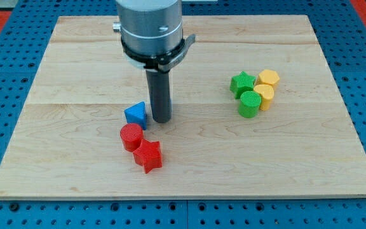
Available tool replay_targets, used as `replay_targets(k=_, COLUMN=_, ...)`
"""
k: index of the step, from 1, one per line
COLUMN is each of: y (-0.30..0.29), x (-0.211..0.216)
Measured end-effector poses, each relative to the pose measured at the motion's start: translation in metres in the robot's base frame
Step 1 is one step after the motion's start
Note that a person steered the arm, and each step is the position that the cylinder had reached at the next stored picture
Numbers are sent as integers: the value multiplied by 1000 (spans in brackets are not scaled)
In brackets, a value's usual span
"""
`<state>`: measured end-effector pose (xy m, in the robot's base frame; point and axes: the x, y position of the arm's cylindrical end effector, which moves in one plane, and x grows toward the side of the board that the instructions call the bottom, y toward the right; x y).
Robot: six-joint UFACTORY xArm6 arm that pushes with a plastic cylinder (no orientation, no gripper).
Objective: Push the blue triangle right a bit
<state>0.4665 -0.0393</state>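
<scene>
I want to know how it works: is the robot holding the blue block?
No, nothing is held. My tip only stands just right of the blue triangle.

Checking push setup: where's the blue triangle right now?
The blue triangle sits left of centre on the wooden board, just left of my tip, with the red cylinder directly below it.
</scene>
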Motion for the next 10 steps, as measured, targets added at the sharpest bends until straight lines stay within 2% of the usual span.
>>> replay_targets(k=2, y=0, x=-53)
replay_targets(k=3, y=-5, x=-61)
replay_targets(k=5, y=-105, x=-34)
replay_targets(k=7, y=-105, x=-1)
replay_targets(k=10, y=-72, x=12)
